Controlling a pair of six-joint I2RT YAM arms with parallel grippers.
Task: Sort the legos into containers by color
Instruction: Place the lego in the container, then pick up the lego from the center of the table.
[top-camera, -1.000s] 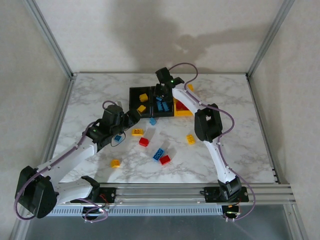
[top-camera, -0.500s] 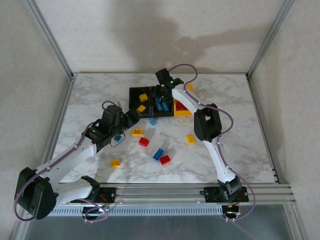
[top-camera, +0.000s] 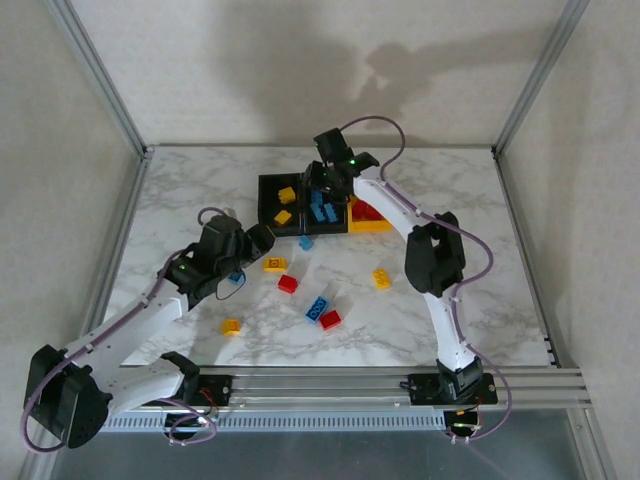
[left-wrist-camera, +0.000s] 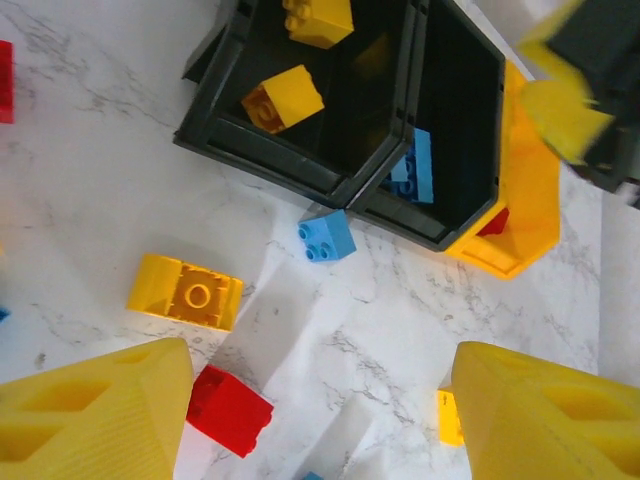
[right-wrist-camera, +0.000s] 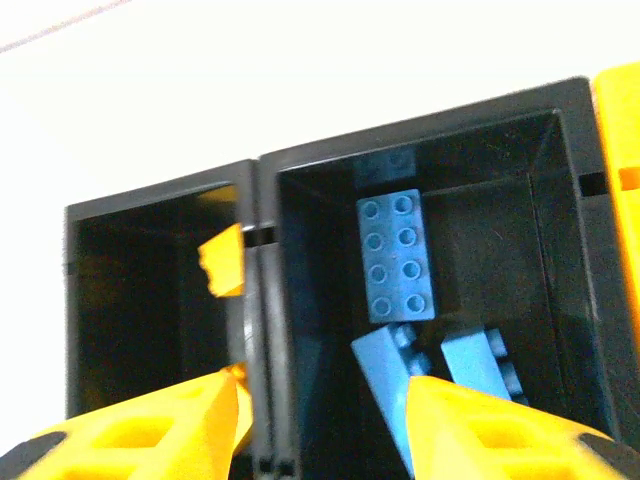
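- Yellow plastic fingers of the right gripper (right-wrist-camera: 322, 400) stand apart with nothing between them: jaws open, hanging over the middle black plastic bin (right-wrist-camera: 420, 115).
- That bin holds the blue studded plastic bricks (right-wrist-camera: 400, 255): one lies flat, studs up, and the others are tilted beside it.
- Left gripper (left-wrist-camera: 320, 385): jaws wide open and empty, above loose pieces on the near side of the bins.
- Below it, a small blue square brick (left-wrist-camera: 326, 238) lies just beside the bins' near wall. A yellow oblong brick (left-wrist-camera: 186, 292) and a red brick (left-wrist-camera: 228, 410) lie a little nearer.
- The three joined bins sit toward the far edge of the white marble-patterned table (top-camera: 480, 250), about midway along it. The left black bin (left-wrist-camera: 260, 165) holds yellow bricks (left-wrist-camera: 283, 98). The yellow-orange bin (left-wrist-camera: 530, 190) at the right end holds red bricks (top-camera: 366, 211).
- Around the table's middle lie a second loose yellow brick (top-camera: 381, 278) and a long blue brick (top-camera: 317, 309) touching a second red brick (top-camera: 330, 320).
- A third loose yellow brick (top-camera: 231, 326) lies closest to the near edge.
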